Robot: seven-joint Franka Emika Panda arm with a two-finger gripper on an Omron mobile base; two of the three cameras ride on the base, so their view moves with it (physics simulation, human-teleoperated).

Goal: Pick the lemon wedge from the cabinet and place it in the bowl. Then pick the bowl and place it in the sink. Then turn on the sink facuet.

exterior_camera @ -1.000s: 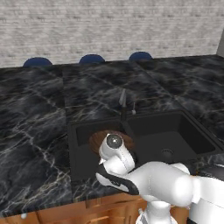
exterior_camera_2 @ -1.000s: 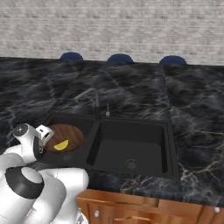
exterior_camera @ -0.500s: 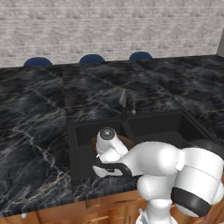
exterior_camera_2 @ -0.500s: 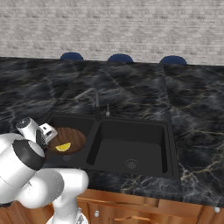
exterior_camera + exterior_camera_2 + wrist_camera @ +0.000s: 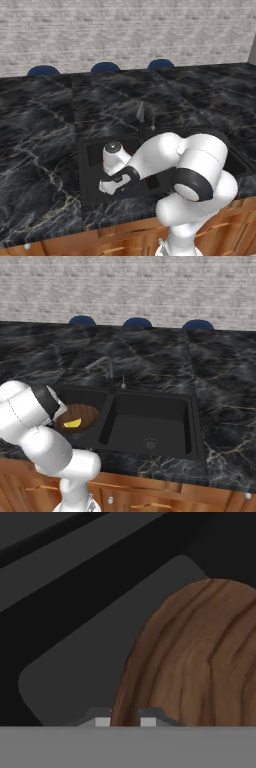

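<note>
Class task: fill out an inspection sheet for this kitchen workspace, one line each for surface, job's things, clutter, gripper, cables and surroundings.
Surface: dark marbled counter with a black two-basin sink set in it.
Job's things: wooden bowl sits in the sink's left basin; lemon wedge lies inside the bowl; sink faucet stands behind the basins, no water seen.
Clutter: nothing seen.
Gripper: gripper is down in the left basin, shut on the bowl's rim.
Cables: nothing seen.
Surroundings: pale brick wall behind the counter, three blue stool tops along its far edge, wooden cabinet fronts below.
</note>
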